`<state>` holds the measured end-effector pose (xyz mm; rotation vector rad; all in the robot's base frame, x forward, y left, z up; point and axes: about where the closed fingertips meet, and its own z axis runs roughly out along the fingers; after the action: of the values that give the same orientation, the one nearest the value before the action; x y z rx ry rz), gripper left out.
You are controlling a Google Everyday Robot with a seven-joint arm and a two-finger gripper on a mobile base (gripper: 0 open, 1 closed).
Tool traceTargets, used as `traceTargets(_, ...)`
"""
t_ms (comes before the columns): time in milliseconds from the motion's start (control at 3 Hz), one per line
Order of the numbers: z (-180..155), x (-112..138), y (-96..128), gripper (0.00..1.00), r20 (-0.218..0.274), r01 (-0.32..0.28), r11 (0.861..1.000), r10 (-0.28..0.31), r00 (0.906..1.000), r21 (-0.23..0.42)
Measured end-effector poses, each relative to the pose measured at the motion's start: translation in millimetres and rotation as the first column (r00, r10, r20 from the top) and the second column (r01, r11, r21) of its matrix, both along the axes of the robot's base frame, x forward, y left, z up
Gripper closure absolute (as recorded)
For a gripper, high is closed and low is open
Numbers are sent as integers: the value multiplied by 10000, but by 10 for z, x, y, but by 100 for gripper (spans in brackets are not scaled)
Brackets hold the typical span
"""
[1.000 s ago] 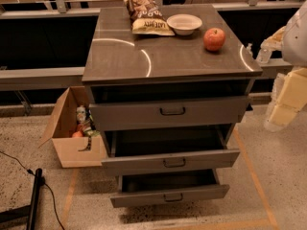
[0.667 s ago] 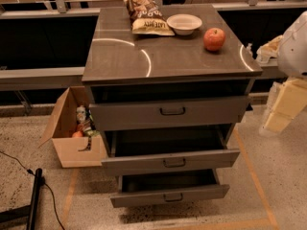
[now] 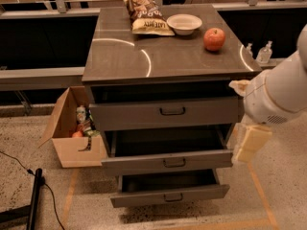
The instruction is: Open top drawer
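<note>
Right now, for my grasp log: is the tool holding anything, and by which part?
Nothing is held. The tool hangs right of the cabinet, away from the handle of the top drawer.

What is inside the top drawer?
Only a dark gap shows behind the front of the top drawer; the cabinet top covers its inside. The gripper hangs at the cabinet's right side.

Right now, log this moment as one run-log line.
top drawer: slightly out | gripper: beside cabinet's right side, not on handle | on top: apple, bowl, chip bag
</note>
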<state>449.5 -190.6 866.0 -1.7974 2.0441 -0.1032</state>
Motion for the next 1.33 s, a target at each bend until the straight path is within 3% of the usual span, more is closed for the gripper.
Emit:
traceTargets(333, -581, 85, 213, 0, 354, -652, 9975, 661, 9972, -260)
traceTargets(667, -587, 241, 278, 0, 1118, -615, 9980, 628, 9917, -155)
traceTargets(1333, -690, 391, 218, 0, 1235, -346, 9991, 375, 9916, -256)
